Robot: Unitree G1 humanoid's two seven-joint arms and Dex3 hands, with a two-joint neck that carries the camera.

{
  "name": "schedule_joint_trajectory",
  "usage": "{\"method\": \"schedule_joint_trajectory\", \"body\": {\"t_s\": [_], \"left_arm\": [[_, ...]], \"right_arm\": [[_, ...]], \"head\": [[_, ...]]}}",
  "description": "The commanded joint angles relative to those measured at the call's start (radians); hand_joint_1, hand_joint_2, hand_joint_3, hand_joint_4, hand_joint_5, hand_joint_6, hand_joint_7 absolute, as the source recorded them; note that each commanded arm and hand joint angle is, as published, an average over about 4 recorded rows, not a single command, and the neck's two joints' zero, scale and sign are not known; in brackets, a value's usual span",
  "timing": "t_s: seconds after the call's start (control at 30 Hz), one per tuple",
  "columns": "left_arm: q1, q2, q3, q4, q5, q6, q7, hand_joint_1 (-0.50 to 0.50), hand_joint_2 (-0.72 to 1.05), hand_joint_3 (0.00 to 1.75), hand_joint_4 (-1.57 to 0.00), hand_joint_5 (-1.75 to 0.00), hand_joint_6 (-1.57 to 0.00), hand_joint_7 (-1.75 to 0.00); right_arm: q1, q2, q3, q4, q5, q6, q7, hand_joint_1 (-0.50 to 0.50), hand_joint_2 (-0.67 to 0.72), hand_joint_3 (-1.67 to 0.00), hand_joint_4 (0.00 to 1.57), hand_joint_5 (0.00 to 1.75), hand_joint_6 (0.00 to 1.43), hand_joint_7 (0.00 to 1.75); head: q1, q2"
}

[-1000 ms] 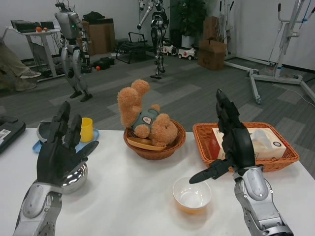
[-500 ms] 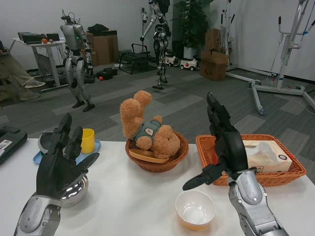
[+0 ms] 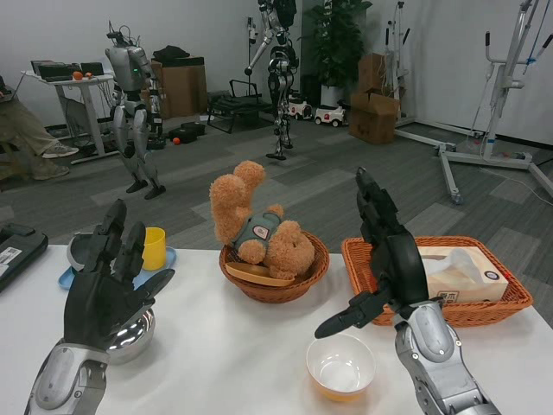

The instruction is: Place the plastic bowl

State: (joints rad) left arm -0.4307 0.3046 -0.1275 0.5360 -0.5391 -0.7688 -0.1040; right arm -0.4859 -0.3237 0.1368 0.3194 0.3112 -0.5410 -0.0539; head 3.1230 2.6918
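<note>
on the near table, right of centre, the bowl [image 3: 341, 367] sits upright, not yet picked up. right hand [image 3: 386, 255] hovers above it, fingers spread wide, empty. left hand [image 3: 108, 277] waits, also wide, near left.

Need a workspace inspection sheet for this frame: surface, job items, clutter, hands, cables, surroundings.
Surface: white table, in view from left edge to right.
Job's things: plastic bowl stands upright on the table near the front, empty, white inside, orange underneath.
Clutter: teddy bear lying in a round wicker basket; rectangular orange basket with a tissue box; yellow cup on a blue plate; metal bowl; black case at the left edge.
Hands: left hand raised, fingers apart, holding nothing; right hand raised above the bowl, fingers apart, holding nothing.
Cables: a thin pale one on the floor at the right, by the metal stand.
Surroundings: two humanoid robots on the grey floor, cardboard boxes, a seated person's legs far left.
</note>
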Motion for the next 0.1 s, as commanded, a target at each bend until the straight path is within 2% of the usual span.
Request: {"method": "schedule_joint_trajectory", "body": {"t_s": [0.03, 0.1], "left_arm": [[-0.002, 0.007, 0.003, -0.011, -0.004, -0.004, -0.002, -0.50, 0.87, 0.00, 0.00, 0.00, 0.00, 0.00], [-0.002, 0.007, 0.003, -0.010, -0.004, -0.004, -0.002, -0.50, 0.87, 0.00, 0.00, 0.00, 0.00, 0.00]], "right_arm": [[-0.018, -0.011, 0.003, 0.006, 0.009, -0.020, -0.007, -0.38, 0.28, -0.16, 0.00, 0.00, 0.00, 0.00], [-0.018, -0.011, 0.003, 0.006, 0.010, -0.020, -0.007, -0.38, 0.28, -0.16, 0.00, 0.00, 0.00, 0.00]], "head": [[-0.002, -0.001], [-0.003, -0.004]]}}
